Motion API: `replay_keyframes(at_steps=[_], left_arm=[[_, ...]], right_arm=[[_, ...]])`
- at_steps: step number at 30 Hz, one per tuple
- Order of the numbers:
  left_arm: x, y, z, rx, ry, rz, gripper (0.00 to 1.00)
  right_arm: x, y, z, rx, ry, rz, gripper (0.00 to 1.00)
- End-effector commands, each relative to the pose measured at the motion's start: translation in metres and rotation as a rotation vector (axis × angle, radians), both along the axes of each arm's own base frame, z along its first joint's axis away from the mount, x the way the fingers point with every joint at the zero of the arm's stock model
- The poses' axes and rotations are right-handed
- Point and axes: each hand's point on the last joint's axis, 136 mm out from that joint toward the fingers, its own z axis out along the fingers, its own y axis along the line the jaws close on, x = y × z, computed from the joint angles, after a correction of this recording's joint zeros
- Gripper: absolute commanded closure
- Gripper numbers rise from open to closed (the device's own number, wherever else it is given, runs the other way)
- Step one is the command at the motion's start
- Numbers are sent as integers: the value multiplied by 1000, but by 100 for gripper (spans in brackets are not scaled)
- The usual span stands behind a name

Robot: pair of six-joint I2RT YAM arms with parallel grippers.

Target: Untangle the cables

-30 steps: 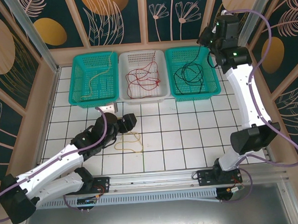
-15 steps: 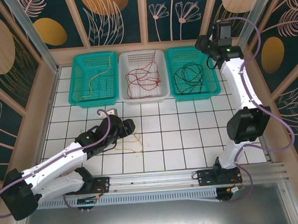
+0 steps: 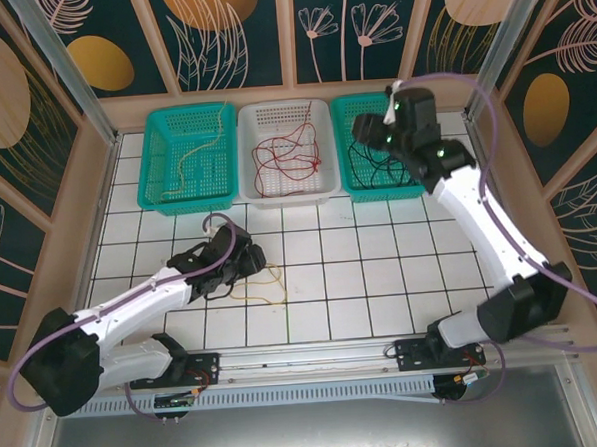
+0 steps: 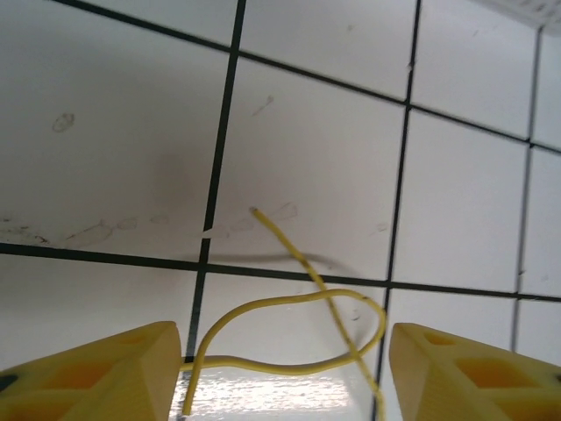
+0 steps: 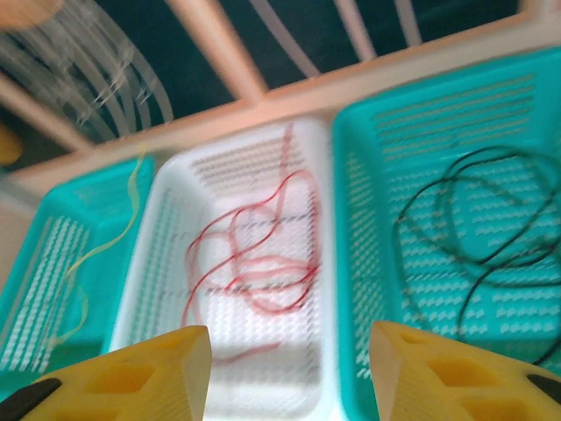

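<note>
Loosely, yellow cable looped between spread fingers of left end effector, right end effector spread, empty.

I see red cable heaped in the white basket, black cable right, yellow cable left, loose yellow cable in front.

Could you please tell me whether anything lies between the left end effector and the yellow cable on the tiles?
Nothing visible does. The thin yellow wire cable lies loose on the white tiled table, right under the left end effector, whose open jaws straddle it.
</note>
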Motion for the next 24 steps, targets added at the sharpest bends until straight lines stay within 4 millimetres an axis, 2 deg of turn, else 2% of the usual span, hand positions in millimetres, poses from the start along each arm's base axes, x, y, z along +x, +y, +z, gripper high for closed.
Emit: replay_keyframes(at_steps=[1, 7, 12, 16, 18, 20, 22, 24], left_arm=[[-5, 2, -10, 42, 50, -36, 41], [-10, 8, -15, 56, 67, -39, 43], [-12, 10, -26, 56, 94, -52, 60], [-17, 10, -35, 61, 124, -65, 62], [-19, 13, -36, 68, 129, -65, 53], [-21, 14, -37, 74, 132, -66, 49], [-20, 14, -39, 72, 127, -74, 51], [-17, 11, -40, 67, 120, -83, 56]], right_arm=[[-22, 20, -12, 29, -12, 18, 49], [-69, 56, -51, -3, 48, 92, 49], [-91, 63, -77, -18, 96, 102, 50], [-97, 61, -82, -10, 104, 97, 50], [-98, 60, -80, -2, 99, 93, 50], [-99, 60, -78, 2, 97, 92, 50], [-99, 60, -79, 4, 98, 89, 50], [-99, 60, -80, 7, 100, 88, 50]])
